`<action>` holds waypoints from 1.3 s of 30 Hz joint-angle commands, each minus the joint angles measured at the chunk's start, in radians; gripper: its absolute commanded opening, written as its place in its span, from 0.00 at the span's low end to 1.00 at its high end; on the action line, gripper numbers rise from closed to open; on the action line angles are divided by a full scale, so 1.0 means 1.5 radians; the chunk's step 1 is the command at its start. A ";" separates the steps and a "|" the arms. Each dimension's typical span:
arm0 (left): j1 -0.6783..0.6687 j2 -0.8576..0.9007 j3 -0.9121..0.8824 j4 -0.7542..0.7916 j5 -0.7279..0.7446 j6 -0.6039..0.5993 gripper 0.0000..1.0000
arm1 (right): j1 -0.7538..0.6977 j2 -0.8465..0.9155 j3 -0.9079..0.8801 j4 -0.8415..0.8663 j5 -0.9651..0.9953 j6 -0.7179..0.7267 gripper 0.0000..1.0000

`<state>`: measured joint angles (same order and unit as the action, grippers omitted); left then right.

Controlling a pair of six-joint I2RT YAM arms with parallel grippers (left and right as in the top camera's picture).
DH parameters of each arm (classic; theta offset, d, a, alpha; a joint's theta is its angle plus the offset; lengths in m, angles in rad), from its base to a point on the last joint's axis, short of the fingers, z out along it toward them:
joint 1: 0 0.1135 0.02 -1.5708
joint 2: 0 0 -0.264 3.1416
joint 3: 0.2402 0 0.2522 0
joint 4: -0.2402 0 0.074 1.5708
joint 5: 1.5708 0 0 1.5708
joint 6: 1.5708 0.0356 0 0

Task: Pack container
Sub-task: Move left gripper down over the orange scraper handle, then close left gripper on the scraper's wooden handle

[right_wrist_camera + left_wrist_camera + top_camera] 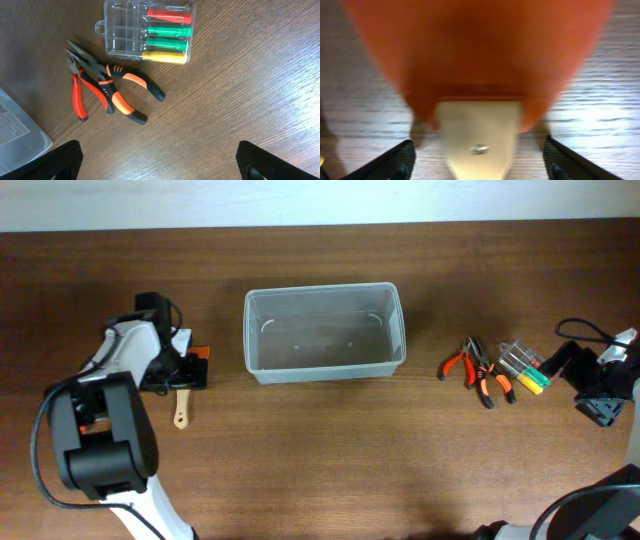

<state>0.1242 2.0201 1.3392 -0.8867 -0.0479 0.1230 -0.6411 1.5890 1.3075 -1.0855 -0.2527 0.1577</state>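
The clear plastic container (325, 366) stands empty at the table's middle; its corner shows in the right wrist view (20, 140). A tool with an orange head (199, 366) and a pale wooden handle (181, 408) lies left of it. My left gripper (172, 368) is low over this tool. In the left wrist view the blurred orange head (475, 50) fills the top and the handle (477, 132) lies between my open fingers (479, 167), which stand apart from it. My right gripper (600, 395) is open and empty (160, 165) above bare wood.
Red-handled pliers (80, 95) and orange-and-black pliers (125, 97) lie together right of the container, also in the overhead view (478, 370). A small clear case of coloured screwdriver bits (150, 30) lies just beyond them (522, 365). Cables trail near both arms.
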 commanded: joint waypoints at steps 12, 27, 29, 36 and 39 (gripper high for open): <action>-0.028 0.018 0.003 0.001 -0.058 -0.067 0.80 | -0.001 0.002 0.011 0.000 -0.001 0.006 0.99; 0.011 0.018 0.002 -0.015 -0.016 -0.049 0.64 | -0.001 0.002 0.011 0.000 -0.001 0.006 0.98; 0.011 0.018 0.002 -0.015 -0.017 -0.049 0.59 | -0.001 0.002 0.011 0.000 -0.001 0.006 0.98; 0.011 0.018 0.002 -0.015 -0.019 -0.049 0.45 | -0.001 0.002 0.011 0.000 -0.001 0.006 0.99; 0.011 0.018 0.002 -0.012 -0.019 -0.049 0.43 | -0.001 0.002 0.011 0.000 -0.001 0.006 0.99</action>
<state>0.1417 2.0235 1.3464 -0.9077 -0.0753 0.0463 -0.6411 1.5890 1.3075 -1.0855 -0.2531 0.1581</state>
